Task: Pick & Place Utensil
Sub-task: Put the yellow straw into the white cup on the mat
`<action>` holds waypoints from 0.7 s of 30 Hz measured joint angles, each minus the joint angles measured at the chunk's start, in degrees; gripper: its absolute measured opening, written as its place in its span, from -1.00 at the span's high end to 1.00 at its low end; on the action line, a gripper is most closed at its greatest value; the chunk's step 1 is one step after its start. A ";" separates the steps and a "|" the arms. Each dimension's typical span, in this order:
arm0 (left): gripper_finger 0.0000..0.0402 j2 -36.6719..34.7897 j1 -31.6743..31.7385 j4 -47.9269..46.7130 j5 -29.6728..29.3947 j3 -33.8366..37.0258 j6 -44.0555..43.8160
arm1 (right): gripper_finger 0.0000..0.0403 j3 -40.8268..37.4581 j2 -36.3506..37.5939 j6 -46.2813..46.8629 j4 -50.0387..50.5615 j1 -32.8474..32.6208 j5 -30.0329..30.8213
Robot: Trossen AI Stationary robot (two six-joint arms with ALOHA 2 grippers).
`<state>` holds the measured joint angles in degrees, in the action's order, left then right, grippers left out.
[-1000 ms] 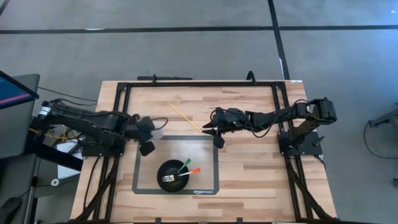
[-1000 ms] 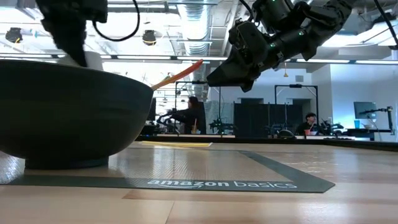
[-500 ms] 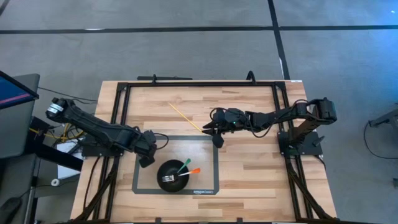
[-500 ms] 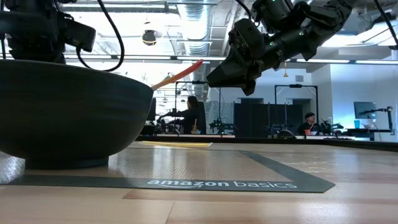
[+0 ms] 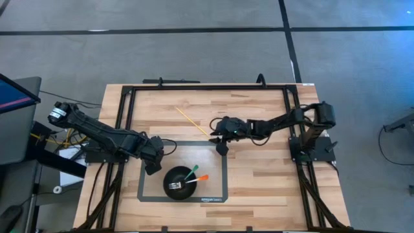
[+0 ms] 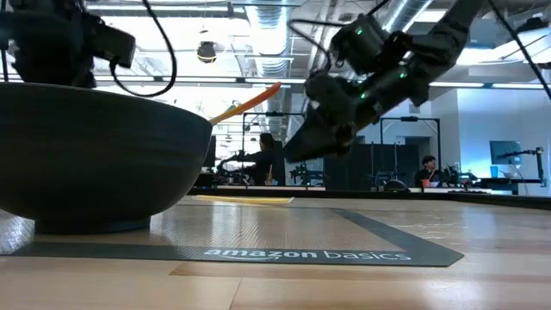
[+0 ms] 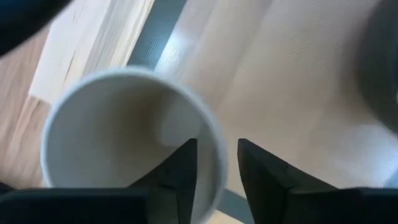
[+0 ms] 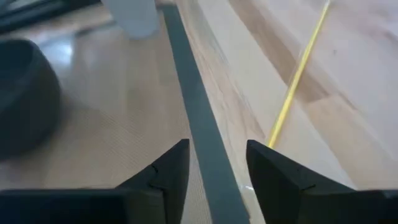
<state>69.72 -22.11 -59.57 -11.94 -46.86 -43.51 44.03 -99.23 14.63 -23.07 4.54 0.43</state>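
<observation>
From above, the right claw [image 5: 222, 144] has moved closer to the thin yellow stick [image 5: 192, 122] on the wooden bench [image 5: 259, 175]. Its wrist view shows open fingers. The left claw [image 7: 216, 163] is opening around the white paper cup's [image 7: 124, 143] rim.

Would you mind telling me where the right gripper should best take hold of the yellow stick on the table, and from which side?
Probably from straight above, near the end of the yellow stick closest to the right gripper. It lies flat and diagonal on the bare wood table, thin and long, so the open fingers should straddle it crosswise. That end rests beside the mat edge, directly ahead in the right wrist view.
</observation>
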 joint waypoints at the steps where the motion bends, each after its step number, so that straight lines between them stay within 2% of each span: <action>1: 0.41 -0.02 0.00 0.00 0.00 -0.64 0.82 | 0.22 0.85 -1.32 -0.15 0.19 0.00 0.02; 5: 0.38 -0.43 0.00 0.00 -0.01 -4.21 1.19 | 0.08 7.04 -8.25 -6.12 -0.20 -0.07 1.78; 10: 0.41 -2.98 -0.17 0.68 -1.07 -7.33 1.29 | 0.04 14.30 -15.50 -11.40 5.40 -0.31 14.53; 12: 0.43 -4.62 -0.24 0.73 -2.25 -7.40 1.27 | 0.06 16.44 -17.08 -11.60 8.78 -0.25 17.67; 17: 0.45 -8.29 -0.31 1.04 -5.26 -7.40 1.21 | 0.16 19.52 -21.03 -8.95 10.17 0.68 17.48; 21: 0.45 -10.32 -0.30 1.56 -7.09 -7.40 1.08 | 0.36 19.80 -22.63 -5.26 11.14 1.53 15.82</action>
<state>59.40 -22.41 -58.01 -19.02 -54.26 -42.44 63.83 -121.86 9.37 -11.93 6.07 16.25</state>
